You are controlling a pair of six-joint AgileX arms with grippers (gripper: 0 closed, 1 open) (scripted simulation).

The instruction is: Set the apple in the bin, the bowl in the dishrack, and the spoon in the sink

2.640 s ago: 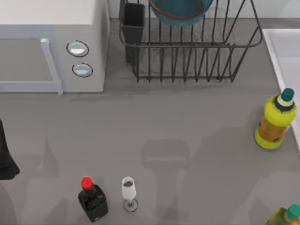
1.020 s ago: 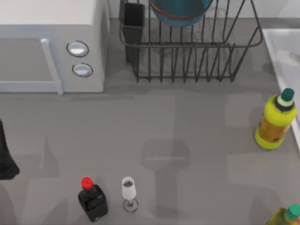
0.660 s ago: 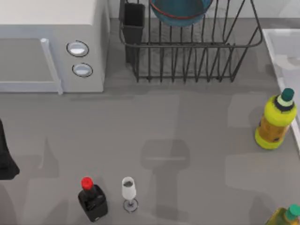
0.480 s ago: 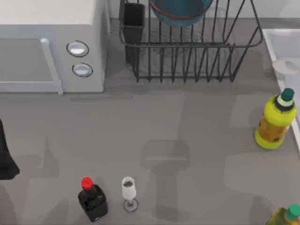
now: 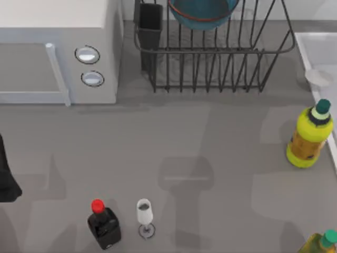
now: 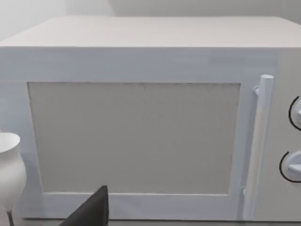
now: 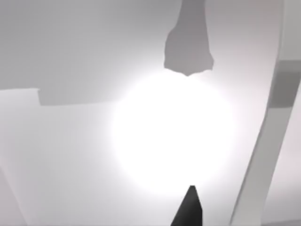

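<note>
The teal-blue bowl (image 5: 202,13) with its reddish rim stands among the bars of the black wire dishrack (image 5: 221,68) at the back. The pale sink (image 5: 326,50) lies at the right edge. A pale oval shape (image 5: 317,77) rests in it, and it looks like the spoon's head. In the right wrist view a grey spoon-like shape (image 7: 188,47) lies on the white sink floor (image 7: 70,155), with my right gripper (image 7: 188,209) hovering over it. My left arm (image 5: 6,174) is parked at the left edge. The apple and the bin are out of view.
A white microwave (image 5: 58,52) fills the back left, and the left wrist view faces its door (image 6: 136,136) beside a white vase (image 6: 9,174). A red-capped black bottle (image 5: 103,224) and a wine glass (image 5: 144,216) stand near the front. Yellow bottles (image 5: 309,136) (image 5: 321,243) stand at the right.
A pale oval shape has appeared in the sink and slid slightly toward the front. Shadows over the right of the table have shifted. The left arm has not moved.
</note>
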